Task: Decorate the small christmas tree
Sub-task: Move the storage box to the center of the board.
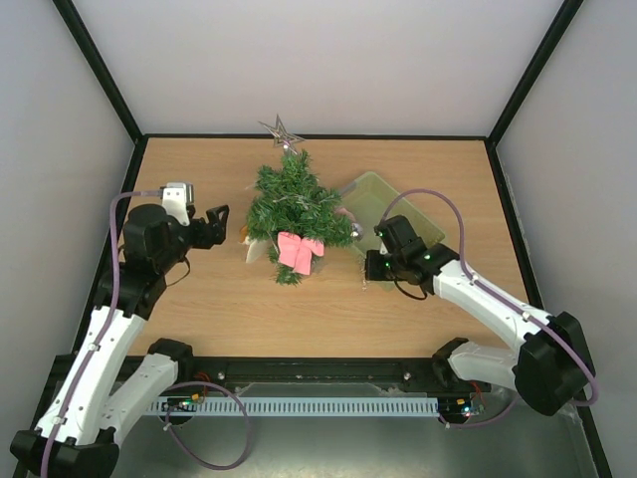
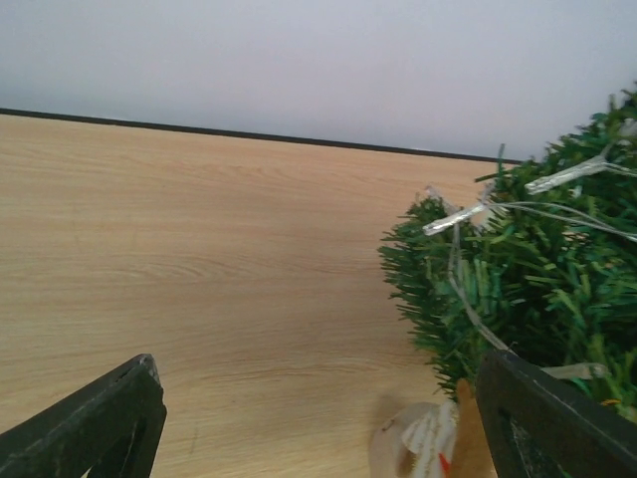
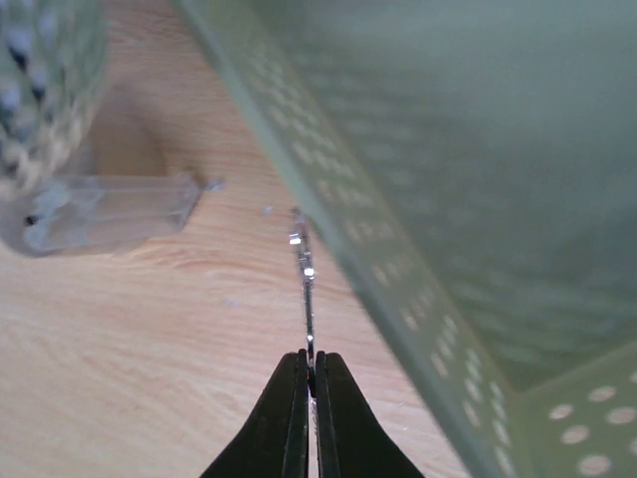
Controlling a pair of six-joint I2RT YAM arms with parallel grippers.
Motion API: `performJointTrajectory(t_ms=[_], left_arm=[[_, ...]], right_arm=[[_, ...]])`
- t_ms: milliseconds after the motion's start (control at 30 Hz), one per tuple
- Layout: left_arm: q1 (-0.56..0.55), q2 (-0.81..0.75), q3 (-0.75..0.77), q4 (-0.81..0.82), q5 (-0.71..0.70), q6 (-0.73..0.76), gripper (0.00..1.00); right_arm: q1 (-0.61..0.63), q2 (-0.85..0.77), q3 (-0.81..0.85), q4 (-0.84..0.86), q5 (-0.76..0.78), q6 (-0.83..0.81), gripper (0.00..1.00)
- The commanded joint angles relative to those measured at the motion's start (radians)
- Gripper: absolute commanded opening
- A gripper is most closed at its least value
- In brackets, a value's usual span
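Small christmas tree (image 1: 291, 204) at centre of top view, star toward upper edge. Left gripper (image 1: 223, 227) spread just left of it, prob. lining up. Right gripper (image 3: 310, 370) pressed together, pinching thin silver strand (image 3: 305, 269) beside pale green basket (image 1: 383, 194), likely an ornament hanger.

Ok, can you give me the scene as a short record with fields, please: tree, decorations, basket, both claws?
tree: small christmas tree, seems to lie on the table, tip toward far edge
decorations: star at tip, pink bow near base
container: pale green basket, right of tree
left claw: open, empty, left of tree base
right claw: shut on thin shiny strand, beside basket
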Motion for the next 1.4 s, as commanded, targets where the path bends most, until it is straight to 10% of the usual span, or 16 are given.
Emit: performJointTrajectory(t_ms=[0,700,1367], left_arm=[[0.007,0.012,0.037,0.015,0.101,-0.019,0.86],[0.006,0.053,0.093,-0.041,0.216,0.037,0.76],[0.023,0.122,0.043,-0.036,0.145,-0.082,0.65]], right_arm=[[0.003,0.016,-0.026,0.057,0.182,-0.002,0.02],[-0.158,0.085,0.09,0.082,0.467,-0.176,0.02],[0.007,-0.064,-0.067,0.221,-0.07,0.067,0.02]])
